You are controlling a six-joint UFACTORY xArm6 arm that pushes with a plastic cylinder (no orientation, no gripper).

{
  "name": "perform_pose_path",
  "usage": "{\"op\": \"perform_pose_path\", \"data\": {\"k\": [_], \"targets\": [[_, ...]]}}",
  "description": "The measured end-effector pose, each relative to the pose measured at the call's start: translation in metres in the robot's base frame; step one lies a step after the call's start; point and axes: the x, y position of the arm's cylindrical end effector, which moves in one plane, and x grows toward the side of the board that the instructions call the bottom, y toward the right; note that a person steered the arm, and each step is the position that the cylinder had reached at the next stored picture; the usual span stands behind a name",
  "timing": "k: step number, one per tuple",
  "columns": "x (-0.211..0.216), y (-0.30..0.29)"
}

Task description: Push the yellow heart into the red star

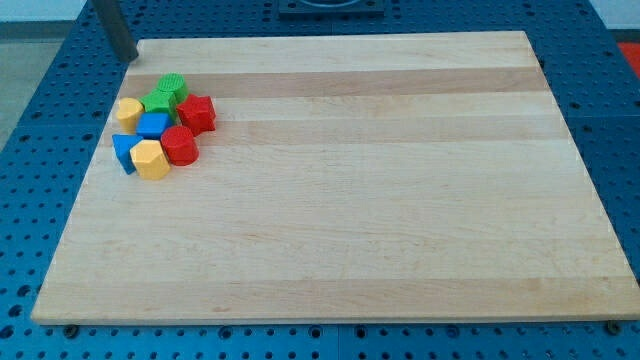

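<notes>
The wooden board lay bare across its near half and the view's right. All the blocks sat clustered near the left edge. Nearest the bottom of the view came a blue triangle-like block, a yellow hexagonal block touching it, and a red cylinder just beside that. Behind them lay a blue block — its shape hard to tell. The yellow heart sat at the cluster's left, the red star at its right, green blocks between and behind them. Farthest off, my tip rested at the board's top-left corner, apart from every block — a bare rod, so nothing to open or close.
</notes>
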Motion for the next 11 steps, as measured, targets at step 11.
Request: {"op": "perform_pose_path", "data": {"k": [11], "targets": [[0.137,0.215]]}}
